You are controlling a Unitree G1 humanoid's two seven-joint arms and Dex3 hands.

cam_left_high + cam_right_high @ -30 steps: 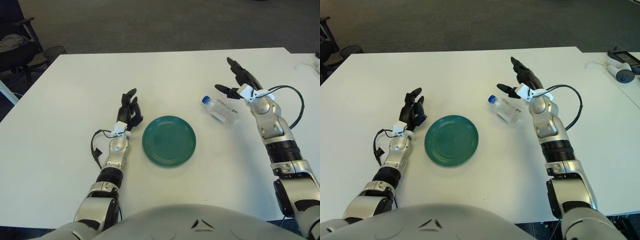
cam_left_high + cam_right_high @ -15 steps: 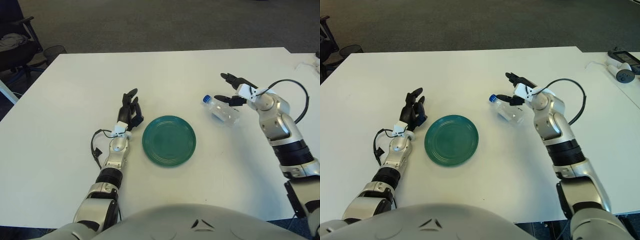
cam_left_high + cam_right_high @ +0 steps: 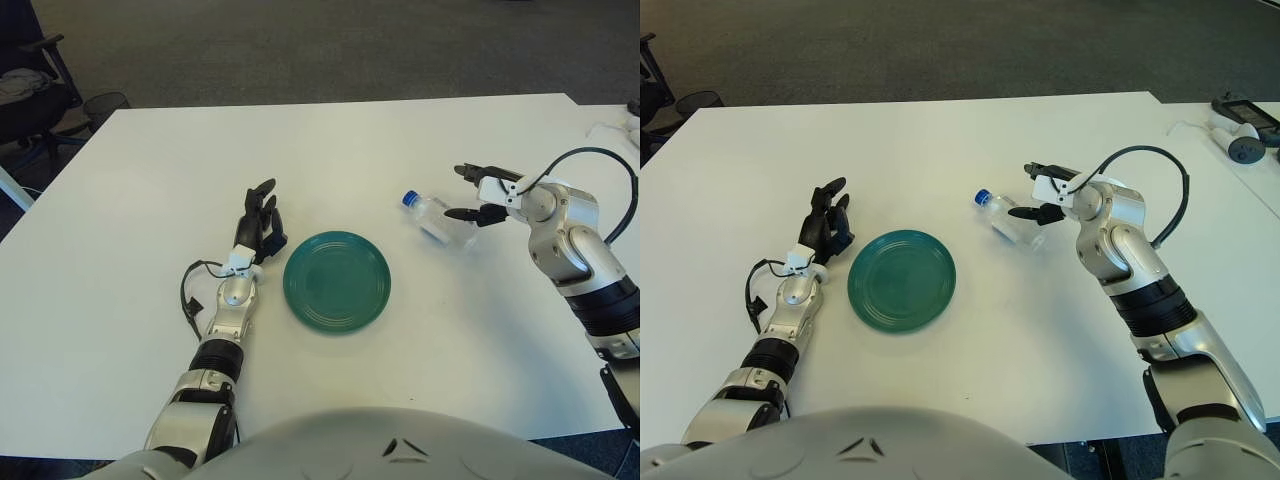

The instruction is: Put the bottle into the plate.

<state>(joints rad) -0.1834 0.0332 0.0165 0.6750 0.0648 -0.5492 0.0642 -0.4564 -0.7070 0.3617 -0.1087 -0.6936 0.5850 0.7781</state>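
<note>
My right hand (image 3: 478, 194) has its fingers (image 3: 462, 214) spread above and beside the clear plastic bottle with blue cap (image 3: 432, 217), not clamped on it yet afaict. Bottle lies on its side on the white table (image 3: 330, 140), just right of the round green plate (image 3: 337, 280), which holds nothing. Left hand (image 3: 256, 224) idle, fingers loose, left of plate. So grasp, lift, placing all left to do.

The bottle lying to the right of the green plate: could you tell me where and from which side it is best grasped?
Judging by its pose, grip the bottle around the clear middle of its body. It lies on its side, blue cap toward the plate, so the round body gives opposing faces. Come from its base end, where the right hand already has fingers spread above it. The left hand shows left of the plate.
</note>
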